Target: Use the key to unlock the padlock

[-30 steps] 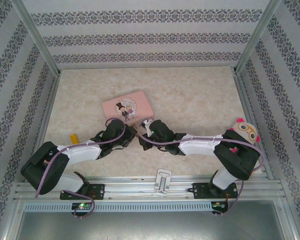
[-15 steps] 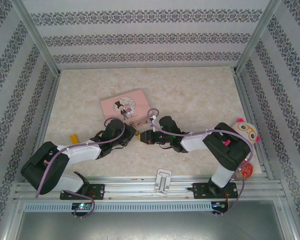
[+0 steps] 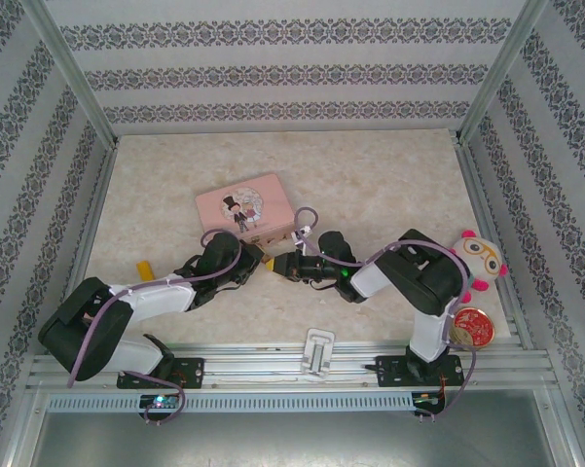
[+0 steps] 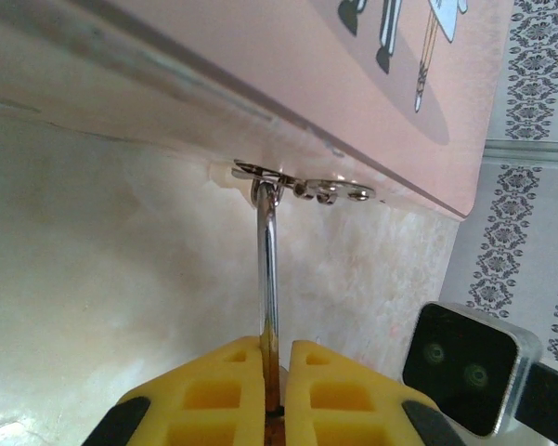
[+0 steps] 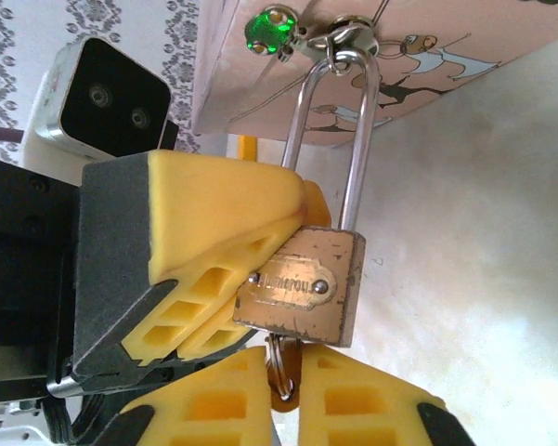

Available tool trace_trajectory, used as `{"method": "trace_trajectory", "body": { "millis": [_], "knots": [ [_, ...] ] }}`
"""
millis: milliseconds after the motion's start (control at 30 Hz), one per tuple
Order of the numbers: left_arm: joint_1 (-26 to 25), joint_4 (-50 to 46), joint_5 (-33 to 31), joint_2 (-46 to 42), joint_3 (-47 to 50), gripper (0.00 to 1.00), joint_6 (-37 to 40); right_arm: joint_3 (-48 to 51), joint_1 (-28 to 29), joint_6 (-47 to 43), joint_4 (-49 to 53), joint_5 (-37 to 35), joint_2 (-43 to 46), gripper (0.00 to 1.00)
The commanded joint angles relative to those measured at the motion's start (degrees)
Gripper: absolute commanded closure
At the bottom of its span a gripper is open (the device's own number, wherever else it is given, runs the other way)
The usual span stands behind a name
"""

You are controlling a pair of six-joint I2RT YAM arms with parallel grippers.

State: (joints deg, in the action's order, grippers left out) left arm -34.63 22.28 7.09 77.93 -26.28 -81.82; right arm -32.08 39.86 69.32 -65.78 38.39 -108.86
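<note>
The brass padlock [image 5: 302, 283] hangs by its thin shackle [image 4: 267, 269] from the hasp [image 5: 339, 37] on the front of the pink tin [image 3: 245, 206]. My left gripper [image 4: 277, 348] is shut on the padlock. In the right wrist view its yellow fingers [image 5: 214, 232] clamp the padlock body from the left. My right gripper [image 5: 283, 372] sits right under the padlock, shut on the key [image 5: 280, 381]. The key's head and small ring show between the pads, and its blade goes up into the padlock's underside. From above, both grippers meet just in front of the tin [image 3: 270, 263].
A white clip-like bracket [image 3: 318, 350] lies at the near edge. A small yellow object [image 3: 144, 268] is at the left. A round-faced plush toy [image 3: 479, 255] and a red round lid [image 3: 469, 327] sit by the right arm. Metal frame posts and patterned walls enclose the table.
My right arm folded in: its elbow swung up and left, baring the red lid. Its gripper now points at the padlock from the right. The left arm barely moved.
</note>
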Motion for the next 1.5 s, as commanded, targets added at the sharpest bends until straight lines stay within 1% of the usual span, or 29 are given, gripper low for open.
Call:
{"method": "trace_trajectory", "body": {
  "millis": [0, 133, 267, 367, 533, 600, 700, 767, 800, 900, 933, 1000, 1267, 1467],
  "knots": [
    [-0.79, -3.03, 6.71, -1.79, 1.61, 1.0, 0.13, -1.43, -2.69, 4.44, -13.54, -8.63, -1.09, 0.87],
    [-0.66, -3.3, 6.55, -2.06, 1.67, 1.0, 0.26, -1.07, -2.42, 3.72, -13.43, -9.24, -0.42, 0.77],
    [-0.66, -3.3, 6.28, -2.32, 1.85, 1.0, 0.18, -0.32, -2.42, 2.31, -11.45, -10.17, 1.43, 0.71],
    [-0.52, -3.51, 5.79, -2.62, 1.85, 1.0, 0.06, 0.61, -2.23, 0.48, -8.73, -11.04, 3.15, 0.65],
    [-0.36, -4.24, 5.12, -3.11, 1.67, 1.0, 0.11, 2.51, -1.61, -3.53, -1.32, -13.43, 7.51, 0.54],
    [-0.35, -4.22, 5.12, -3.01, 1.59, 1.0, 0.08, 2.57, -1.0, -6.19, 4.39, -14.65, 10.22, 0.53],
    [-0.26, -4.28, 5.12, -3.05, 1.59, 1.0, -0.08, 1.5, 0.18, -11.31, 15.67, -17.39, 14.95, 0.53],
    [-0.17, -4.27, 5.12, -3.02, 1.59, 1.0, -0.18, -0.23, 1.53, -15.86, 25.25, -19.95, 18.5, 0.54],
    [-0.17, -4.29, 5.05, -3.1, 1.59, 1.0, -0.18, -1.69, 2.63, -18.97, 31.75, -22.05, 20.51, 0.55],
    [-0.08, -4.1, 5.21, -2.97, 1.5, 1.0, -0.36, -8.09, 7.5, -29.55, 52.51, -32.29, 25.16, 0.63],
    [-0.08, -4.09, 5.29, -3.05, 1.43, 1.0, -0.36, -10.29, 9.36, -32.71, 58.19, -36.12, 25.97, 0.64],
    [0.0, -4.09, 5.56, -2.94, 1.32, 1.0, -0.4, -13.38, 11.74, -36.81, 65.27, -40.63, 26.33, 0.65],
    [0.18, -5.09, 6.62, -3.13, 0.77, 1.0, -0.53, -20.01, 18.27, -46.6, 75.76, -47.73, 22.81, 0.67],
    [0.57, -5.85, 7.31, -3.4, 0.29, 1.0, -0.43, -23.44, 20.85, -50.84, 78.88, -50.4, 19.43, 0.67]
  ]
}}
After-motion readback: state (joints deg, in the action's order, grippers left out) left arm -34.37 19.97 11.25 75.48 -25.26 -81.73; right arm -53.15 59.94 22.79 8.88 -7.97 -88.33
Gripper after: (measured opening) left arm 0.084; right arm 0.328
